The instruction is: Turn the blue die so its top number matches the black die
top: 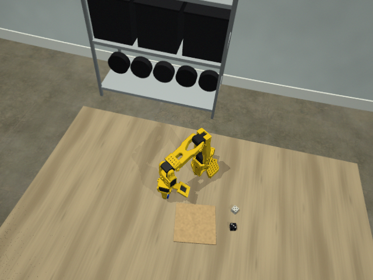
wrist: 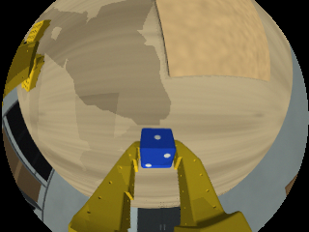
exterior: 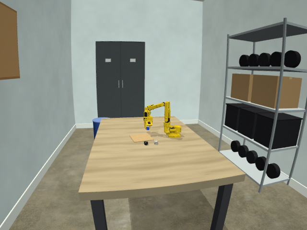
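Holding the blue die [wrist: 157, 149] clear of the table, beside the mat.

The die is clamped between the nearly closed jaws of the gripper [wrist: 156, 166]. The mat [wrist: 212, 26] is seen ahead and to the right, well apart; the black die [top: 232, 226] lies beyond it.
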Available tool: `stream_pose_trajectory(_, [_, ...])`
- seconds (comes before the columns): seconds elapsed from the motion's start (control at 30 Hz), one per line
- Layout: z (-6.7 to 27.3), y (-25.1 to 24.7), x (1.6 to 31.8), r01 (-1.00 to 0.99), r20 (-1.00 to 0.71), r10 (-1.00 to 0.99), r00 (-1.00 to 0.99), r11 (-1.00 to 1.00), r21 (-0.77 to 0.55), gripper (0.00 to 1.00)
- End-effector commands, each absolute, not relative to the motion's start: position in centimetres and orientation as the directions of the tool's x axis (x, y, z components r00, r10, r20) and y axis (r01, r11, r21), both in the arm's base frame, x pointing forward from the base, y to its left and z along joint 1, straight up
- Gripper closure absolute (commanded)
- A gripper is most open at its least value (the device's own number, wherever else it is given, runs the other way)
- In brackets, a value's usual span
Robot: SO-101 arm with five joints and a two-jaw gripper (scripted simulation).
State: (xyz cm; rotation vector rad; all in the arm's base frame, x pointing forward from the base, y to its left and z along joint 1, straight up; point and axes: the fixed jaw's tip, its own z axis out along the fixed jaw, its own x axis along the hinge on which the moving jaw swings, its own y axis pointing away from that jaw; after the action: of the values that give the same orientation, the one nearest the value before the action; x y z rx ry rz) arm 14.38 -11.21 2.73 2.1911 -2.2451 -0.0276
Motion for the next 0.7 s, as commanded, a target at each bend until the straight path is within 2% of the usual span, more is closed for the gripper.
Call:
stream_pose_trajectory(0.0, [5.2,-12.0,15.5,-0.998,0.043,-0.999,-0.026,0.023,-0.062,1.00])
stream_pose_trajectory(0.27, [7.0,-11.8,15.2,-0.998,0.044,-0.999,-0.026,0.023,-0.062,1.00])
stream_pose_trajectory(0.67, [7.1,-11.8,15.1,-0.998,0.044,-0.999,-0.026,0.023,-0.062,1.00])
